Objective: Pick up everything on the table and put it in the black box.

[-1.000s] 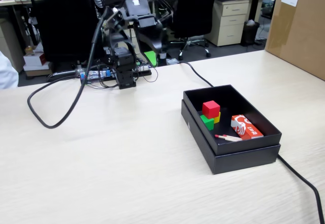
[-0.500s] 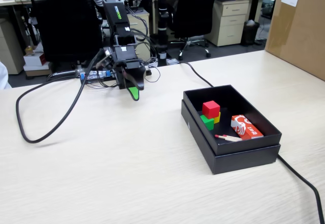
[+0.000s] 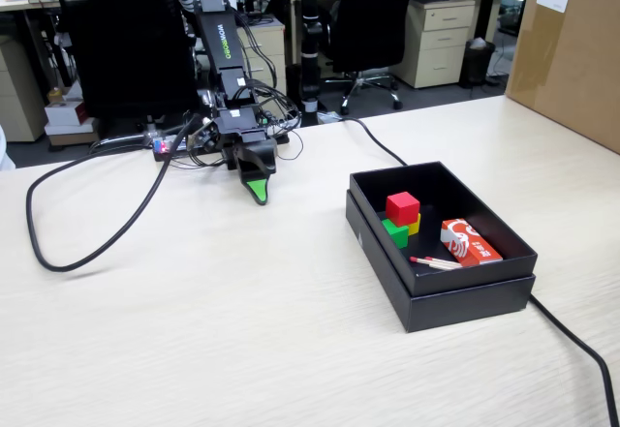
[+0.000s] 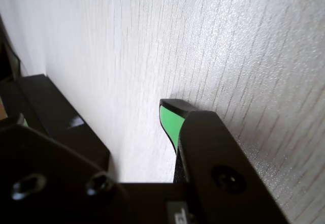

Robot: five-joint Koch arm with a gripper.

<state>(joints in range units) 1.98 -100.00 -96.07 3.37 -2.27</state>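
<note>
Hidden or unclear: the small yellow cube (image 3: 415, 224) is mostly covered by the small red cube (image 3: 403, 207) stacked on it, so only a sliver shows. The small green cube (image 3: 395, 232) sits just beside and in front of them, touching the stack. In the wrist view the frame is largely filled by the black gripper body; only the green-faced tip and the bare light beige wood-grain tabletop (image 4: 244, 41) are legible, and a dark block at the left edge cannot be identified.

All three cubes lie inside the shallow matte black rectangular box (image 3: 455, 296), toward its left half in the fixed view. A red-and-white printed packet (image 3: 469, 241) and thin red-tipped sticks (image 3: 434, 262) lie in the same box, to the right of and in front of the cubes.

Arm pose: the black hobby arm (image 3: 221, 54) stands at the far edge of the table, folded forward and down. The gripper (image 3: 257, 193) points at the tabletop, its green tip at or just above the surface, well apart from the box. The jaws appear spread open with nothing between them.

Change from half a second earlier: the gripper has dropped slightly lower toward the table. The thick black cable (image 3: 92, 243) loop on the left has shifted. The box contents are unchanged.
</note>
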